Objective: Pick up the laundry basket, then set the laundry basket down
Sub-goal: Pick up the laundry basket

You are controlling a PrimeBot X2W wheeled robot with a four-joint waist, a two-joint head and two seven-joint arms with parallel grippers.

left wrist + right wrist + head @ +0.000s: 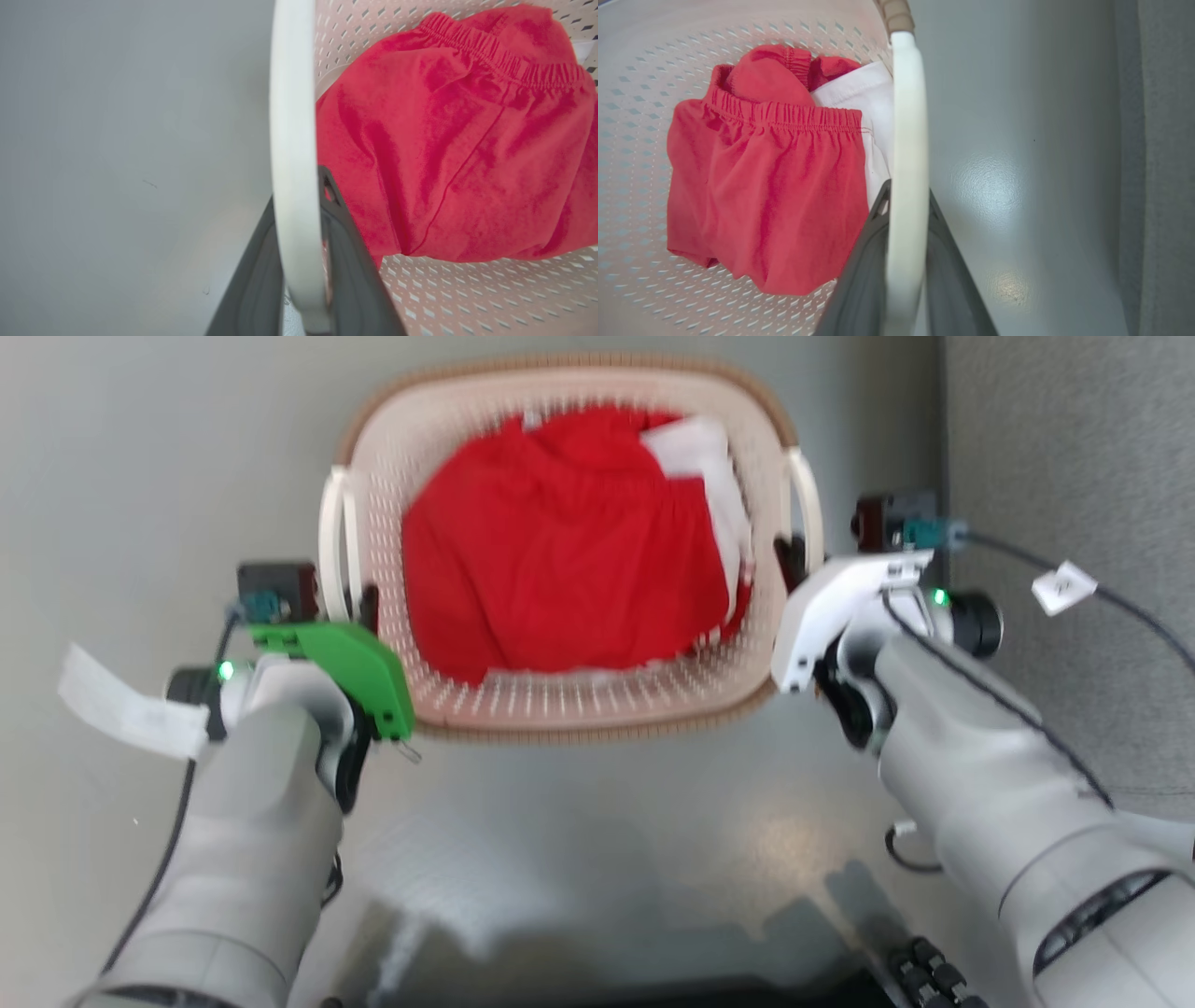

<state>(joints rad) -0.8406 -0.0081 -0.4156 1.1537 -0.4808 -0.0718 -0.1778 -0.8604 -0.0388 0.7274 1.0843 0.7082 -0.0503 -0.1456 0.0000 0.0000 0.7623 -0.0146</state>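
Observation:
The laundry basket [579, 726], cream perforated plastic with a brown rim, sits in the middle of the head view with a red garment [560, 541] and a white cloth [709, 467] inside. My left gripper [359, 602] is shut on the basket's left white handle [292, 140], a dark finger on either side of the bar [299, 196]. My right gripper [792, 560] is likewise shut on the right handle [906, 140], its fingers [859, 280] clamping the bar. I cannot tell whether the basket rests on the grey floor or hangs above it.
A smooth grey floor [140, 476] surrounds the basket. A rougher grey strip [1074, 448] runs along the right. My dark base [653, 980] lies at the bottom edge. A cable with a white tag [1064, 586] trails from the right wrist.

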